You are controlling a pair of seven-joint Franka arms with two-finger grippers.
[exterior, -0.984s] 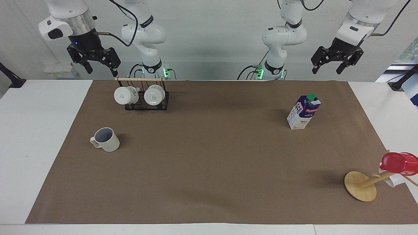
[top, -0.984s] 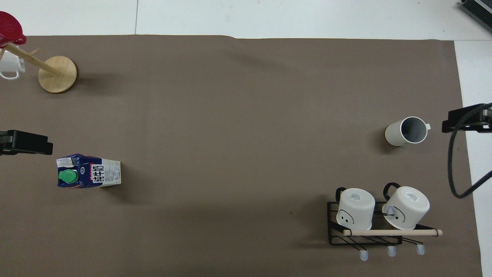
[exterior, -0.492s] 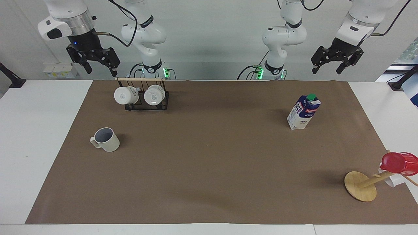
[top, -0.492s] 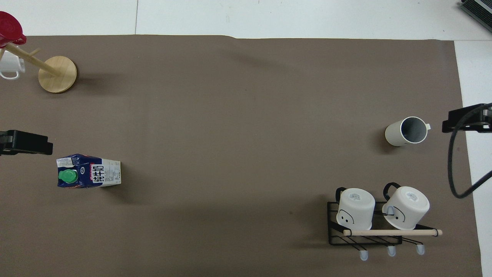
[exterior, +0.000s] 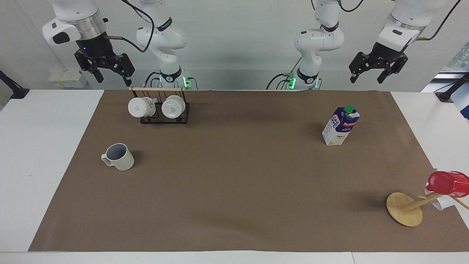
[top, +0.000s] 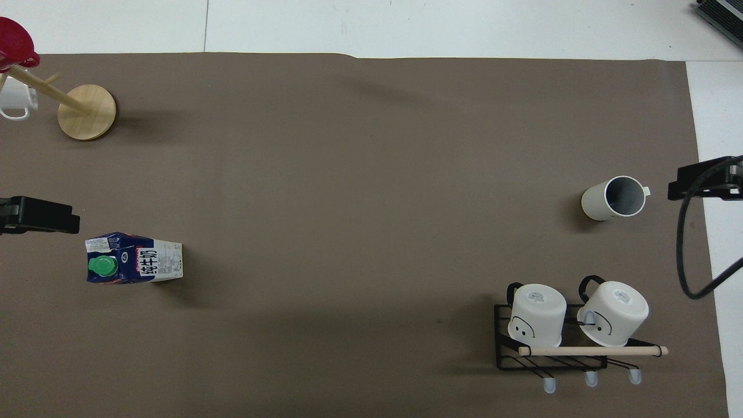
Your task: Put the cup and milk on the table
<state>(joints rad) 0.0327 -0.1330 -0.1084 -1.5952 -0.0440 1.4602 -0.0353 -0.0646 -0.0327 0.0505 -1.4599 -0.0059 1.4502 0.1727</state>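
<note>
Right gripper [exterior: 111, 75] hangs raised at the right end of the table [exterior: 44, 146], fingers apart, holding nothing. Left gripper [exterior: 367, 76] likewise raised at its own end, fingers apart and empty. The cup [exterior: 119, 157] stands upright on the brown sheet [exterior: 234, 183], farther from the robots than the black mug rack [exterior: 163, 110]. The milk [exterior: 340, 125] stands upright on the sheet toward the left arm's end.
</note>
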